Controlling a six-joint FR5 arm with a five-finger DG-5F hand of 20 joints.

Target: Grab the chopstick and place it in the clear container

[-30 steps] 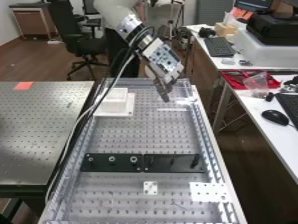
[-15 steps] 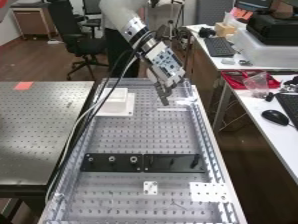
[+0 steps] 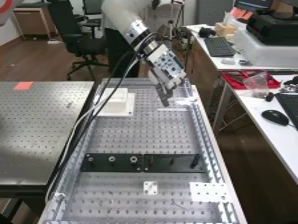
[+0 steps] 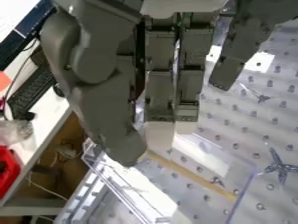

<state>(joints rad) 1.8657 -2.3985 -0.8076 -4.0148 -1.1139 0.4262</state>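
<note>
where the high view looks down along the perforated desk (image 3: 159,135), the white arm (image 3: 124,19) comes in from the upper left, and the hand (image 3: 163,92) is angled down over the far end. beside it, by the desk's far right corner, is the clear container (image 3: 189,101). a white box (image 3: 114,104) sits on a white plate near the far left edge. farther down the desk, a black strip (image 3: 112,162) with metal fittings lies crosswise, and nearer the camera are a small white square (image 3: 150,188) and a larger white plate with holes (image 3: 209,192).

in the wrist view, the fingers (image 4: 159,95) hang fairly straight, with the thumb (image 4: 110,115) slanting towards their pale tips; the gap there is narrow, and another finger (image 4: 233,55) is spread well apart. the wooden chopstick (image 4: 193,175) lies slantwise within the outline of the clear container, one end just beside the tips. i cannot tell whether the tips touch it, or whether it is inside the container or seen through the wall.
</note>
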